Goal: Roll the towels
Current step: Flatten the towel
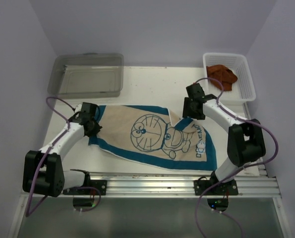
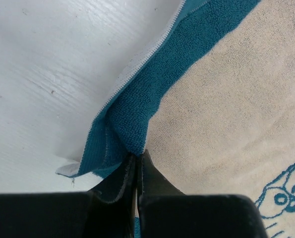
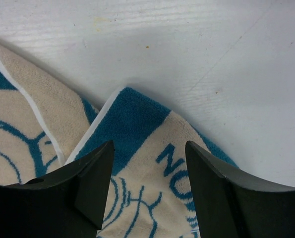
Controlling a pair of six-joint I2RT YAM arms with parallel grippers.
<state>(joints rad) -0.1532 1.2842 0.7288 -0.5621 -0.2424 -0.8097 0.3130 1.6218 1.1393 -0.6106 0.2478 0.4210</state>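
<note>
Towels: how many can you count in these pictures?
2. The cream towel lies spread across the table; the rust-brown towel is bunched in the white mesh basket, far right. Another could hide beneath it.

Clear plastic bin [image 1: 88, 79] far left, white mesh basket [image 1: 247, 85] far right, white table [image 1: 152, 84] beneath

Cream blue-edged towel [image 1: 154, 139] spread out; rust-brown towel [image 1: 222, 75] crumpled
</note>
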